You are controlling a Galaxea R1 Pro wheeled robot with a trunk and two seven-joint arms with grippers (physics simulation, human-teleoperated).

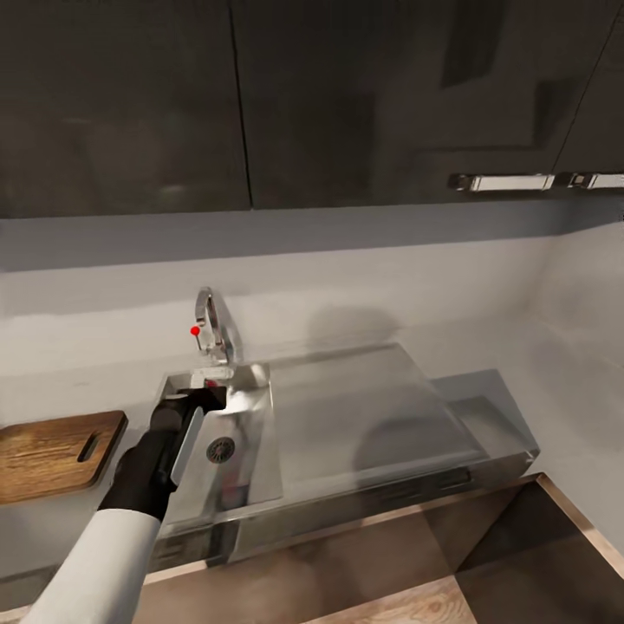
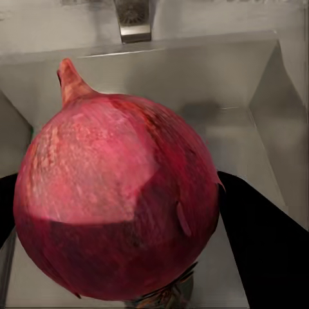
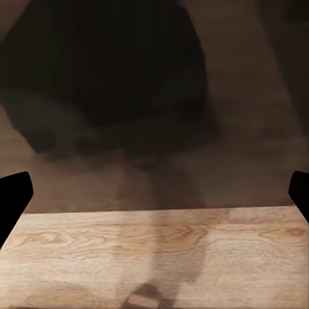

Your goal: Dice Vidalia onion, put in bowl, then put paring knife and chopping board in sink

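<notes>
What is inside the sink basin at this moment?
The left gripper reaches into the sink, its fingers flanking the reddish onion. The drain shows; the onion hides the floor beneath it.

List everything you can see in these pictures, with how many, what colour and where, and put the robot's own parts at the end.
onion: one, red-purple, between the left jaws, over the sink basin
sink: one, steel, set in the counter, round drain in its basin
faucet: one, chrome with a small red knob, behind the basin
board: one, brown wood, on the counter left of the sink
counter: one, grey, along the wall
cabinets: dark charcoal, above the backsplash, two steel handles at the right
floor: light wood, under the right jaws
left gripper: one, black, in the basin, shut on the onion
right gripper: one, black fingertips far apart, open, over the floor
</notes>
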